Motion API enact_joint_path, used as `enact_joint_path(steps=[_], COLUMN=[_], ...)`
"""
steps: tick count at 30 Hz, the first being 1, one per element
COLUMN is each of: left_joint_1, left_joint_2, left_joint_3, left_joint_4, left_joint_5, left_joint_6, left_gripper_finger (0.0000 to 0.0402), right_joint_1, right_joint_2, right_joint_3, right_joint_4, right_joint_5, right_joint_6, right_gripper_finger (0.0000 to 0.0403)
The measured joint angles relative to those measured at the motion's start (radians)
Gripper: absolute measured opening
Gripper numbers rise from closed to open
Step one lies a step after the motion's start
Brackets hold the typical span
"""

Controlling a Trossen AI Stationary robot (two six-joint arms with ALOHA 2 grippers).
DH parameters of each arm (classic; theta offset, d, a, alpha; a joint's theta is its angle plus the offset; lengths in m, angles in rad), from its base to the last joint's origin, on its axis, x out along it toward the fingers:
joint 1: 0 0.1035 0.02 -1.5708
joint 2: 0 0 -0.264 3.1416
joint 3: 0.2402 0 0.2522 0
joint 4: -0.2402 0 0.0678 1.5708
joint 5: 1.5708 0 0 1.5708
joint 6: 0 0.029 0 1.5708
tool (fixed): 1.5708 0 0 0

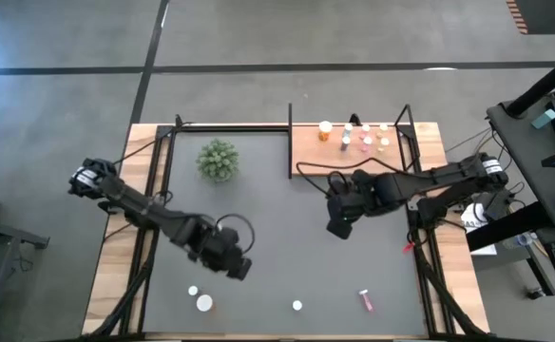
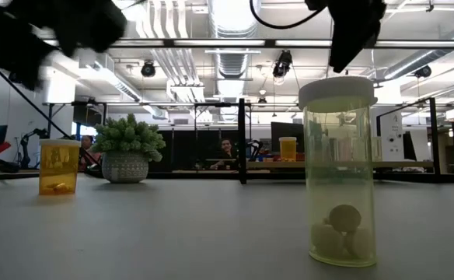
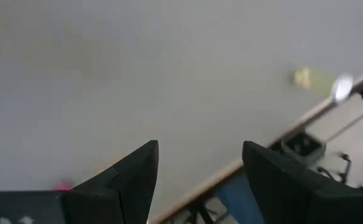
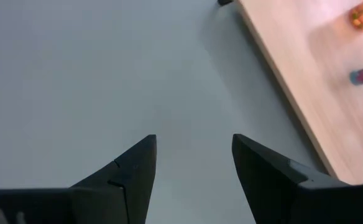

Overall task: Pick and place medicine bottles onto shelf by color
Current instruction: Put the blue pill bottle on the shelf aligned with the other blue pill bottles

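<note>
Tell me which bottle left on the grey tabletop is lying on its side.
The pink bottle, toward the table's near right. It lies flat, while the other four stand upright, showing only round white caps from above.

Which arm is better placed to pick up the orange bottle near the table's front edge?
Probably the left. The left gripper hangs open and empty, close to the orange bottle. The right gripper, also open and empty, is farther away, nearer the shelf.
</note>
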Motion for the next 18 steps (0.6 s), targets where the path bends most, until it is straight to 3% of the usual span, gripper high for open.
enact_joint_path(steps=[9, 14, 18], left_joint_1=[-0.242, -0.353, -0.378], left_joint_2=[-0.001, 0.0, 0.0], left_joint_3=[0.029, 0.018, 0.017], left_joint_4=[-0.017, -0.115, -0.184], left_joint_5=[-0.025, -0.059, -0.114], left_joint_6=[-0.423, -0.684, -0.754], left_gripper_finger=[0.0217, 0.0217, 0.0217], right_joint_1=[0.038, 0.038, 0.038], right_joint_2=[0.0, 0.0, 0.0], right_joint_3=[-0.025, -0.045, -0.047], right_joint_4=[-0.003, -0.003, 0.003], right_joint_5=[-0.001, -0.001, -0.001], right_joint_6=[0.006, 0.015, 0.035], right_gripper_finger=[0.0201, 0.0201, 0.0201])
